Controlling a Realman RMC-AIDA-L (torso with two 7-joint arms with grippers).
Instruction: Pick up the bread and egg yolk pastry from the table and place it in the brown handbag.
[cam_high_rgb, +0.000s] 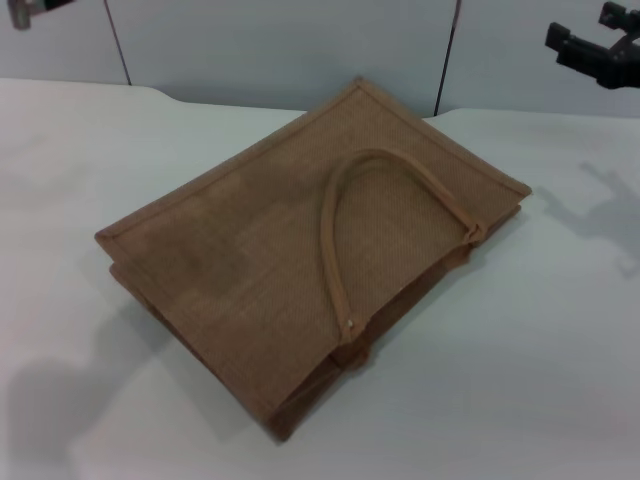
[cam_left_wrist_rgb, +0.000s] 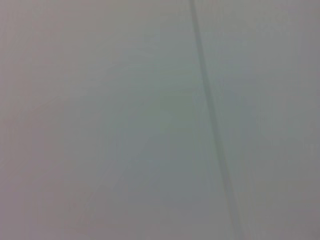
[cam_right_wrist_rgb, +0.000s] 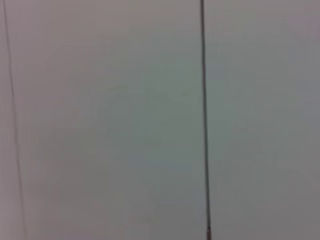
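Lying flat on the tabletop (cam_high_rgb: 560, 400), the bag (cam_high_rgb: 300, 260) is sitting with its mouth pressed shut and one handle (cam_high_rgb: 390, 215) draped across its upper face. Neither the bread nor the pastry is showing in any view; they may be out of frame or already inside the bag, and I cannot tell which.

That is the main risk: with the bag collapsed, anything brought to it is likely to land on the top panel and roll off rather than drop inside. The slack handle is another hazard, looping up where a descending finger could snag it and drag the whole bag.

The right tool (cam_high_rgb: 600, 45) is hanging high, up and away from the bag's far right corner, with only its dark fingers peeking into the head view; whether they are spread or closed I cannot tell. The left tool (cam_high_rgb: 25, 10) is barely showing at the opposite far corner, its state also unreadable. Both wrist views are facing only a plain wall.

Room is looking generous: bare tabletop is stretching below the right tool and on the near side of the bag, while the tabletop's far edge is running close behind the bag's far corner.
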